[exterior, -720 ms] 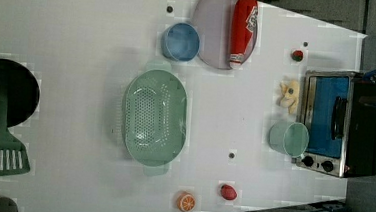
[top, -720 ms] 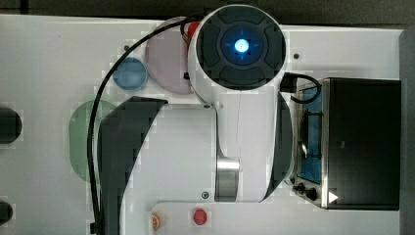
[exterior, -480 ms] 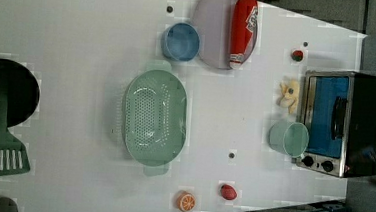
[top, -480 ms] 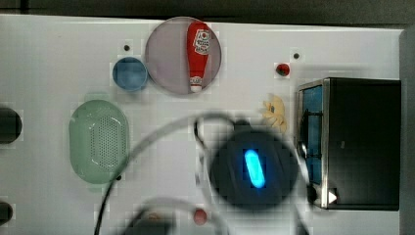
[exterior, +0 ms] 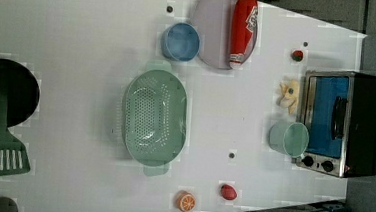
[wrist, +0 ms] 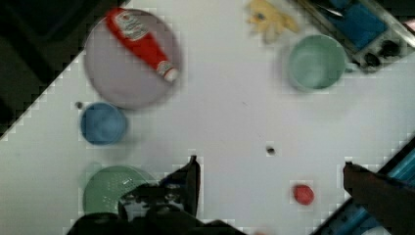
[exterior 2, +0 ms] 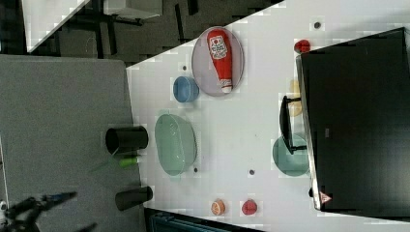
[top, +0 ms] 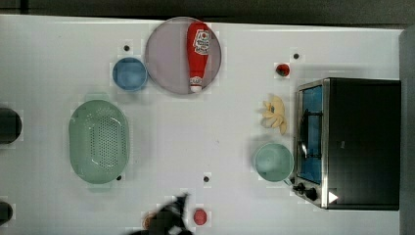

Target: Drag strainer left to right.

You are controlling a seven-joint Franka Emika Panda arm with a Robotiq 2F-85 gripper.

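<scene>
**At the table's left side: strainer waiting, a crowded road ahead**

My pincer [wrist: 270, 161] is spread wide and holds nothing; in the wrist view its two dark fingers stand well apart above bare table. The strainer [top: 99, 142] sits at the middle left of the top view, apart from me, with the blue bowl [top: 129, 74] near its upper end.

My worries, as I judge them:
- The strainer is light plastic. If I hook only its rim, it may tip or slip free instead of sliding.
- If I swing it upward in the top view, it could bump the blue bowl or the plate [top: 166, 58] carrying the ketchup bottle [top: 197, 46].
- If I drag too far right, it would push the green bowl [top: 273, 162] and the yellow toy [top: 275, 114] against the toaster oven [top: 359, 142].

Hard to see:
- My own hardware covers part of the strainer in the wrist view.
- The dark smear at the bottom edge of the top view is probably my arm, blurred.
- The oven hides part of the green bowl in the right view.
</scene>
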